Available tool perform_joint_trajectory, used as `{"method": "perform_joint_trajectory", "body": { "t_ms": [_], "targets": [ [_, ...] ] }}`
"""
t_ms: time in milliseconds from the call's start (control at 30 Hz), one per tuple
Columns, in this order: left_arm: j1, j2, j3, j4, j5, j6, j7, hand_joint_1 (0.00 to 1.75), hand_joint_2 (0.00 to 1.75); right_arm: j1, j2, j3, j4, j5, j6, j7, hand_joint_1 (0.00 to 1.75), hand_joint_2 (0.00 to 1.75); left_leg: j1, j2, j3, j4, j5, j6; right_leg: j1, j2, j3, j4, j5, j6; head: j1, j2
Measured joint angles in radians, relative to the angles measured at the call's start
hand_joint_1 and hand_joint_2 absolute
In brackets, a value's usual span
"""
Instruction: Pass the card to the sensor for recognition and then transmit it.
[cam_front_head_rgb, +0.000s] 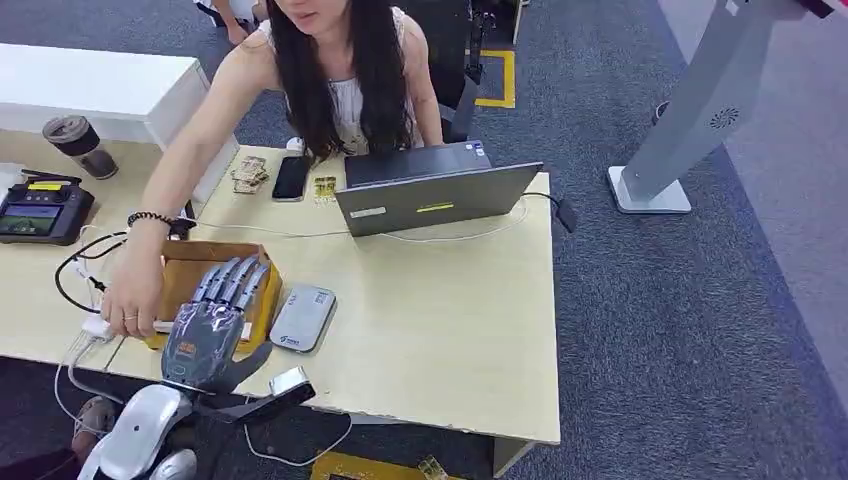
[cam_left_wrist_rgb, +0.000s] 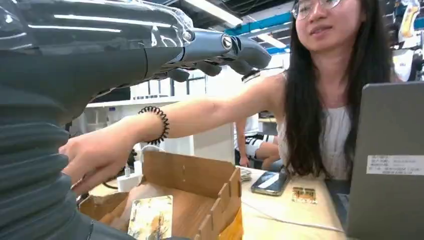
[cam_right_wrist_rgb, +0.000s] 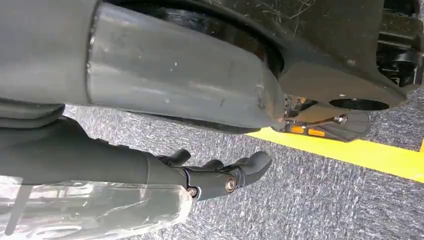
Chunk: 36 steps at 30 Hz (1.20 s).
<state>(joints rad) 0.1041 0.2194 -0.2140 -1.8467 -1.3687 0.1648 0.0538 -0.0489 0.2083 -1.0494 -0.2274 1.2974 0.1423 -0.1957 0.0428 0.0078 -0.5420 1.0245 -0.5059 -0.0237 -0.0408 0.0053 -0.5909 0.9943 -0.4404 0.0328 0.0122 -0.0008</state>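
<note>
Here left robot hand (cam_front_head_rgb: 215, 318) hovers, fingers spread, above cardboard box (cam_front_head_rgb: 262, 300).

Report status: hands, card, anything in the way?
Left hand open, fingers spread above cardboard box. Right hand hanging, holding nothing. Card in box. Person's hand at box's edge.

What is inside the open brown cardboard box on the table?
The brown cardboard box holds a printed card standing tilted. The robot's left hand and a person's hand cover the rest from above.
</note>
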Motion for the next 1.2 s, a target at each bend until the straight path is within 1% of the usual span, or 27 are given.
{"method": "perform_joint_trajectory", "body": {
  "t_ms": [400,467,533,733,967,1200],
  "targets": [
    [0.005,0.009,0.000,0.021,-0.003,-0.003,0.024,0.00,1.75,-0.001,0.000,-0.003,0.000,0.000,0.000,0.000,0.00,0.00,0.000,0.000,0.000,0.000,0.000,0.000,0.000,0.000,0.000,0.000,0.000,0.000,0.000,0.000],
    [0.006,0.009,0.003,0.024,-0.006,-0.012,0.038,0.00,1.75,-0.001,0.000,-0.004,0.000,0.000,0.000,0.001,0.00,0.00,0.000,0.000,0.000,0.000,0.000,0.000,0.000,0.000,0.000,0.000,0.000,0.000,0.000,0.000],
    [0.011,0.009,0.013,0.030,-0.011,-0.022,0.052,0.00,1.75,-0.001,0.000,-0.006,0.000,0.001,0.000,0.002,0.00,0.00,0.000,0.000,0.000,0.000,0.000,0.000,0.000,0.000,0.000,0.000,0.000,0.000,0.000,0.000],
    [0.029,0.008,0.048,0.048,-0.015,-0.021,0.054,0.00,1.75,-0.001,0.000,-0.008,0.000,0.001,0.000,0.004,0.00,0.00,0.000,0.000,0.000,0.000,0.000,0.000,0.000,0.000,0.000,0.000,0.000,0.000,0.000,0.000],
    [0.048,0.002,0.073,0.049,-0.089,-0.024,0.123,0.00,1.75,-0.001,0.000,-0.009,0.000,0.006,0.000,0.004,0.00,0.00,0.000,0.000,0.000,0.000,0.000,0.000,0.000,0.000,0.000,0.000,0.000,0.000,0.000,0.000],
    [0.053,-0.002,0.085,0.049,-0.098,-0.025,0.129,0.00,1.75,-0.001,0.000,-0.010,0.000,0.015,0.000,0.004,0.00,0.00,0.000,0.000,0.000,0.000,0.000,0.000,0.000,-0.001,0.000,0.000,0.000,0.000,0.000,0.000]
  ]
}}
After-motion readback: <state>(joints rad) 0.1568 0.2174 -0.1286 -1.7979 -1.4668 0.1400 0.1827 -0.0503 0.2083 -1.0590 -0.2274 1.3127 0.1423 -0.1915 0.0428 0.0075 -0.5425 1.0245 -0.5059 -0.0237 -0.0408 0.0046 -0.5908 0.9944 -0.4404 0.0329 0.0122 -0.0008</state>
